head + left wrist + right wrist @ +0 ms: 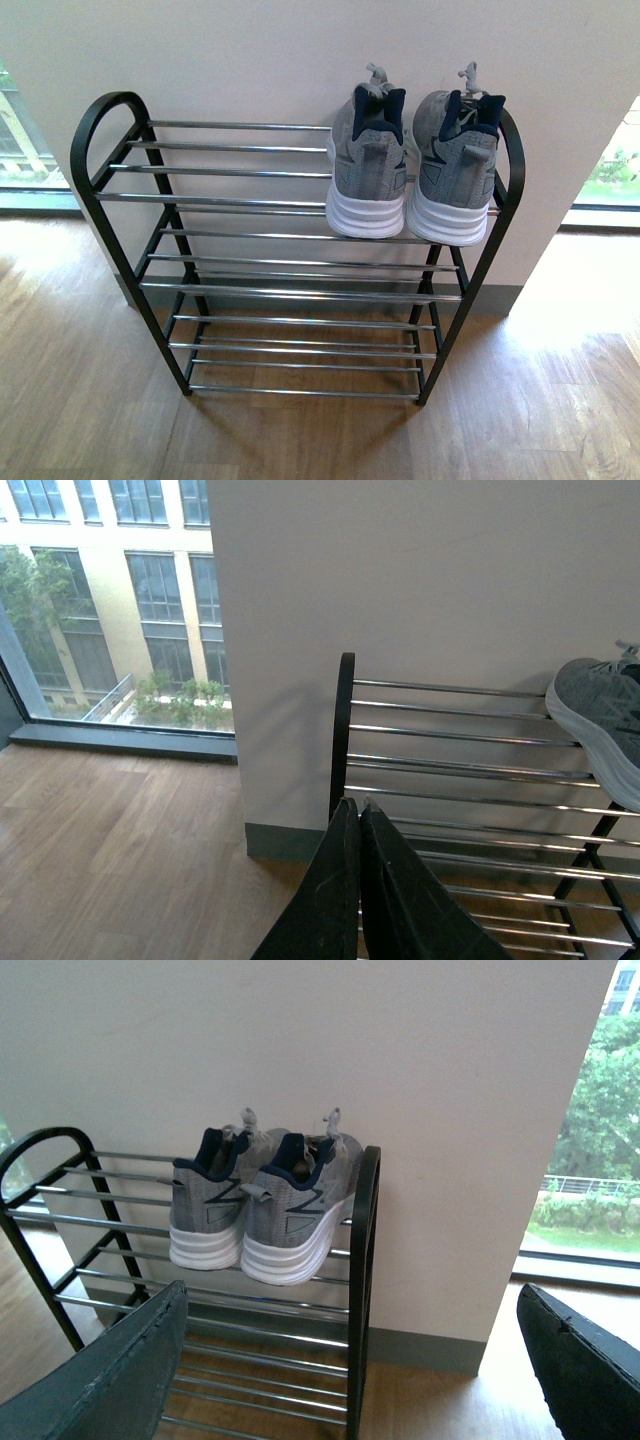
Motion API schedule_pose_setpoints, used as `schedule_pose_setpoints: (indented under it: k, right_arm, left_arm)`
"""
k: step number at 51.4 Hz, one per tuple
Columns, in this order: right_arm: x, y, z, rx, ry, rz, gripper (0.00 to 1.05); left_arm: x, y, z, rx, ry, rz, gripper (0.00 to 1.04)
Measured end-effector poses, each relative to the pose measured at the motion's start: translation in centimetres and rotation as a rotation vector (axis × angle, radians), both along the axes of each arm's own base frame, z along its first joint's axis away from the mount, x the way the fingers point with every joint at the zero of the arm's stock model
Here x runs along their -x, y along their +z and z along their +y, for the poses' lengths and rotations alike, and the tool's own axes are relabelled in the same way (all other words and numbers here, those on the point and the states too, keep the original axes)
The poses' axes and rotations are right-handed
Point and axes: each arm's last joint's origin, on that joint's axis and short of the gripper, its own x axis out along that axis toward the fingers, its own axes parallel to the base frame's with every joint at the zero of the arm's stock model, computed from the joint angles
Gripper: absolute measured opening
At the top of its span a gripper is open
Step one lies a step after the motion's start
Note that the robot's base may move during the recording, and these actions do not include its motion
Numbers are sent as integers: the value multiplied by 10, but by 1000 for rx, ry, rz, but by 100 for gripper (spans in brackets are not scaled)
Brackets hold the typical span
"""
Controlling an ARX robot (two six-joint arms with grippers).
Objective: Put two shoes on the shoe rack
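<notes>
While shoes (368, 165) top rack (230, 289), wood floor (80, 400) meets white wall (200, 50) | left tool (358, 808) — pinched together, empty | right tool (350, 1300) — gaping, empty

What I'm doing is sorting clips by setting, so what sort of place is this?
Probably an indoor hallway or entry: a shoe rack holding shoes stands on wood floor against a wall, beside a window.

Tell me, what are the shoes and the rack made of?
The shoes look like grey knitted fabric, speckled and matte, with thick white soles, probably rubber or foam. The rack seems metal: a black painted frame and thin bars that shine like chrome.
</notes>
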Motion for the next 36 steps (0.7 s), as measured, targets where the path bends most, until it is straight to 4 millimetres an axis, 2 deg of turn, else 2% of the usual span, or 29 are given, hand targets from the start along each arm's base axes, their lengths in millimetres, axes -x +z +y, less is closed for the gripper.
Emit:
schedule_pose_setpoints:
  k: [31, 36]
  right_arm:
    - [0, 0, 0, 0, 0, 0, 95]
    - [0, 0, 0, 0, 0, 0, 95]
  left_arm:
    - [2, 1, 0, 0, 1, -16, 1]
    - [2, 1, 0, 0, 1, -16, 17]
